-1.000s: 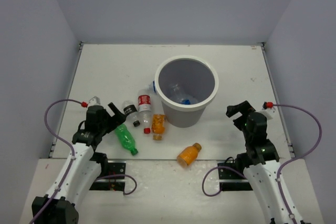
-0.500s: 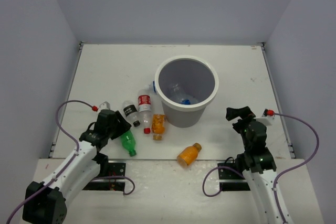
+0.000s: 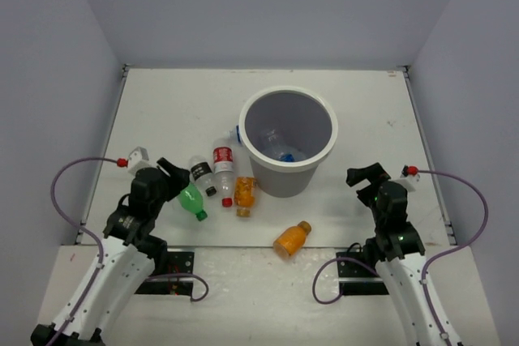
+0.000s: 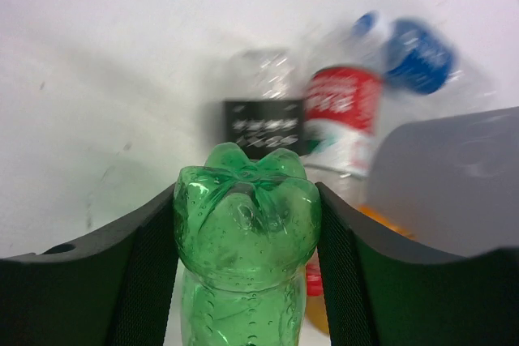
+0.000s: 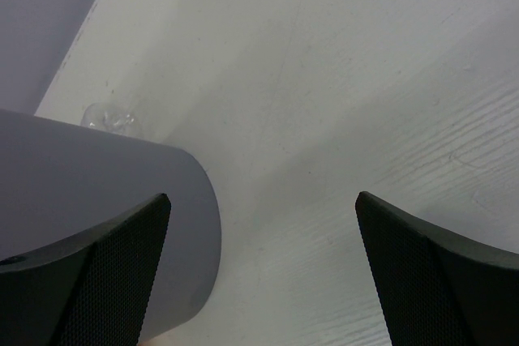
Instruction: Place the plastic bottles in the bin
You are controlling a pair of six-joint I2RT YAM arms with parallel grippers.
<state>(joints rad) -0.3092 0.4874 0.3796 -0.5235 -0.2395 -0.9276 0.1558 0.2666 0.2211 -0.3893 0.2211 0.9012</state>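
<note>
Left wrist view: left gripper (image 4: pixel 247 192) is now pinching the green bottle (image 4: pixel 243 237) at its base end, a finger tight on each side. A sec ago the jaws were wide and the bottle lay loose at the near-left of the table (image 3: pixel 162 103). In the top view it's shifted slightly w/ the arm, so the grasp looks made. Next up is prob. lift & carry to the bin (image 3: pixel 280 180), mid-table, well apart to the right. Right gripper (image 5: pixel 263 200) is spread wide & empty, near the bin's right side
</note>
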